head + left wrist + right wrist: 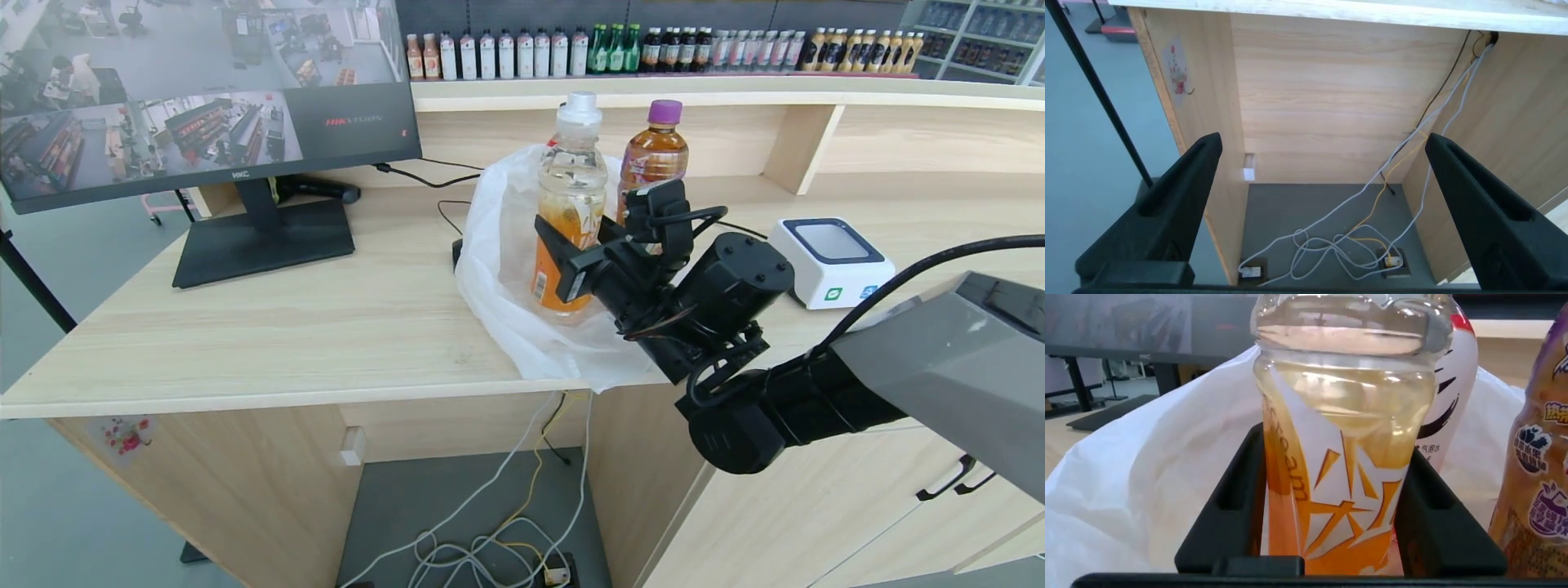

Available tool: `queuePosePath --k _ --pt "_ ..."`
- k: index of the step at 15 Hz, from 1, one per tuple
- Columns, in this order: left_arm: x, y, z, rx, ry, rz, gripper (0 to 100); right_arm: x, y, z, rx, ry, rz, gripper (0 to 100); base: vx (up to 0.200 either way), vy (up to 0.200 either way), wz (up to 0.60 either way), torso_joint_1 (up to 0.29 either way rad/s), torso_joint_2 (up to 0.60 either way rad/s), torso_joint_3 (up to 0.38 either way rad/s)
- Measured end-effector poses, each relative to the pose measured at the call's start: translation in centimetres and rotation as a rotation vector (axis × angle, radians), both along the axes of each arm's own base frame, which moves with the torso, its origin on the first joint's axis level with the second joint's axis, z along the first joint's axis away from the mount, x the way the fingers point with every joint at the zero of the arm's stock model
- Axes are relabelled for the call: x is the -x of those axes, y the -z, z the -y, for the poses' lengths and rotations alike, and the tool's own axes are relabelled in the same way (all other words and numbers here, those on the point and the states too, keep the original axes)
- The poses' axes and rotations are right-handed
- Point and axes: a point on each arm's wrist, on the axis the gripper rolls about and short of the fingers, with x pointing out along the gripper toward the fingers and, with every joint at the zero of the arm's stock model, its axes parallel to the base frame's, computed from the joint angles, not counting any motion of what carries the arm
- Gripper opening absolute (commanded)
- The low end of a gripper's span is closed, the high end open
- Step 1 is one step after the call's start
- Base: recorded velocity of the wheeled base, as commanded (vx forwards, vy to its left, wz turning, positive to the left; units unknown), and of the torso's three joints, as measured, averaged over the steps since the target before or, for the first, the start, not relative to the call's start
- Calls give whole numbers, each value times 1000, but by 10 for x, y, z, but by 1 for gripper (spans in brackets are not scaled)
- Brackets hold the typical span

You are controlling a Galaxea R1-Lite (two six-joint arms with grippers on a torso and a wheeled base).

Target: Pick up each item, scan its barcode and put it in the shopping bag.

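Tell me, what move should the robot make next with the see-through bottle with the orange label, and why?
Probably lift it straight up slightly. The right gripper is shut on the clear plastic bottle with the orange label and white cap, which looks to rest upright on the crumpled white plastic shopping bag. Raising it would clear the bag's folds before heading to the white box-shaped scanner.

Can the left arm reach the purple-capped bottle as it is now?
Probably not directly: the left gripper hangs open below the counter, whose top separates it from the purple-capped bottle.
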Motion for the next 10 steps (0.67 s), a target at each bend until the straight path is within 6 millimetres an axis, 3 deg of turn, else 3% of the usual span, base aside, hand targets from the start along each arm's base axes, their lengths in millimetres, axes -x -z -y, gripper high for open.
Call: queuePosePath --k 6,7,10 --pt "0 0 0 0 0 0 100 -1 2 -1 -2 -3 -4 0 0 0 0 0 0 0" --pt "0 0 0 0 0 0 100 -1 2 0 -4 -4 -6 100 0 0 0 0 0 0" --pt "0 0 0 0 -1 0 100 -1 2 -1 -1 -5 -11 100 0 0 0 0 0 0"
